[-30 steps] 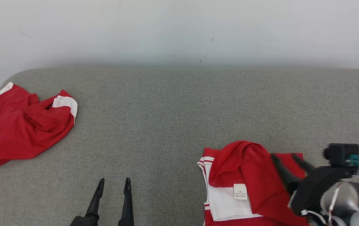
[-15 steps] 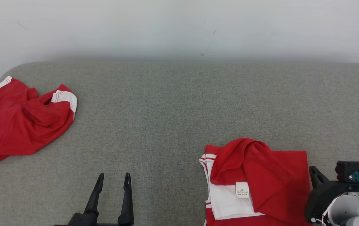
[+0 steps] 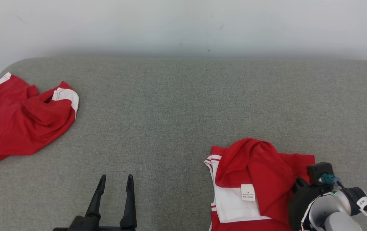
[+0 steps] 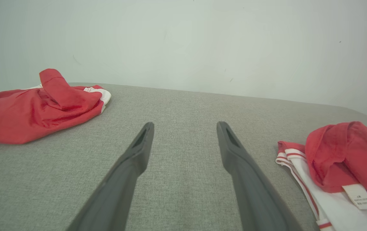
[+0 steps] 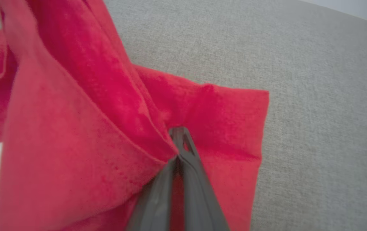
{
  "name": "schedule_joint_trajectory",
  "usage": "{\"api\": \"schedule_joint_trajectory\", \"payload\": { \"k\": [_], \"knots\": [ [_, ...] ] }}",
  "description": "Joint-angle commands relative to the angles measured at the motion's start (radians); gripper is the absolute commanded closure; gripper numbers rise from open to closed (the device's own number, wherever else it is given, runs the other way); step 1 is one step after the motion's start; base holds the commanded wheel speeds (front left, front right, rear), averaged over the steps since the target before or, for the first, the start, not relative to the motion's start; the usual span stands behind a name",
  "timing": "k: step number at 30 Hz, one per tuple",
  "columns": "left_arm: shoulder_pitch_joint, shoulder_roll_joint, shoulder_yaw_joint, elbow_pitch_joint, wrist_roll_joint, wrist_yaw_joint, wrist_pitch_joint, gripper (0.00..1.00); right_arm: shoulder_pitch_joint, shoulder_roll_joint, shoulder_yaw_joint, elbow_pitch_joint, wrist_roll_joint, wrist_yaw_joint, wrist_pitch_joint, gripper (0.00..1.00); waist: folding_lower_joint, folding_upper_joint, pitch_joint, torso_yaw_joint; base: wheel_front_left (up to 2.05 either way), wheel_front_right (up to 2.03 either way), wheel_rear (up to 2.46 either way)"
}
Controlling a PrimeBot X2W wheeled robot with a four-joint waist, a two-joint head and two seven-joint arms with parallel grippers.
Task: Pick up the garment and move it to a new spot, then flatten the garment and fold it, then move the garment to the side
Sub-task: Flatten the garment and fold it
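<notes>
Jaws of the right gripper [image 5: 179, 141] are pressed together, pinching a fold of the red-and-white shirt [image 3: 260, 173]. The shirt lies loosely folded at the near right of the grey table [image 3: 183, 106], its white label [image 3: 248, 192] facing up. The left gripper [image 3: 116, 180] hovers above bare table, jaws spread. A second red garment [image 3: 19, 125] lies crumpled at the far left edge.
</notes>
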State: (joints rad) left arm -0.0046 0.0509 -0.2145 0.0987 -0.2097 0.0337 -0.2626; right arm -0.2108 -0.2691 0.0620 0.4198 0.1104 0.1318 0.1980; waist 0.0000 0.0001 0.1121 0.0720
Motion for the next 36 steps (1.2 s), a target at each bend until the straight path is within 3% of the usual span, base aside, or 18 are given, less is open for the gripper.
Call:
{"api": "schedule_joint_trajectory", "payload": {
  "k": [1, 6, 19, 29, 32, 36],
  "knots": [
    [-0.007, -0.001, 0.002, -0.003, 0.012, -0.005, -0.003, 0.00, -0.007, -0.001, 0.036, 0.010, 0.015, -0.003, -0.014, 1.00, 0.0000, -0.0001, 0.000, 0.001, 0.00, 0.00, 0.00],
    [0.000, -0.001, 0.005, -0.001, 0.007, -0.003, -0.003, 0.00, -0.003, 0.012, 0.160, -0.029, 0.056, -0.003, -0.020, 1.00, 0.0000, -0.0001, -0.005, 0.002, 0.00, 0.00, 0.00],
    [0.011, -0.001, 0.002, 0.008, 0.002, -0.004, -0.003, 0.00, 0.059, 0.035, 0.324, -0.182, 0.029, -0.003, 0.086, 1.00, 0.0000, -0.0001, -0.025, -0.001, 0.00, 0.00, 0.00],
    [0.016, -0.001, -0.007, 0.020, -0.010, -0.003, -0.003, 0.00, 0.075, 0.028, 0.651, -0.205, 0.150, -0.003, 0.152, 1.00, 0.0000, -0.0001, -0.043, 0.009, 0.00, 0.00, 0.00],
    [0.021, -0.001, -0.005, 0.020, -0.013, 0.000, -0.003, 0.00, 0.059, 0.020, 0.669, -0.225, 0.189, -0.003, 0.145, 1.00, 0.0000, -0.0001, -0.048, 0.010, 0.00, 0.00, 0.00],
    [0.025, -0.001, -0.001, 0.019, -0.013, -0.001, -0.003, 0.00, 0.042, 0.012, 0.603, -0.259, 0.194, -0.003, 0.130, 1.00, 0.0000, -0.0001, -0.054, 0.007, 0.00, 0.00, 0.00]
  ]
}}
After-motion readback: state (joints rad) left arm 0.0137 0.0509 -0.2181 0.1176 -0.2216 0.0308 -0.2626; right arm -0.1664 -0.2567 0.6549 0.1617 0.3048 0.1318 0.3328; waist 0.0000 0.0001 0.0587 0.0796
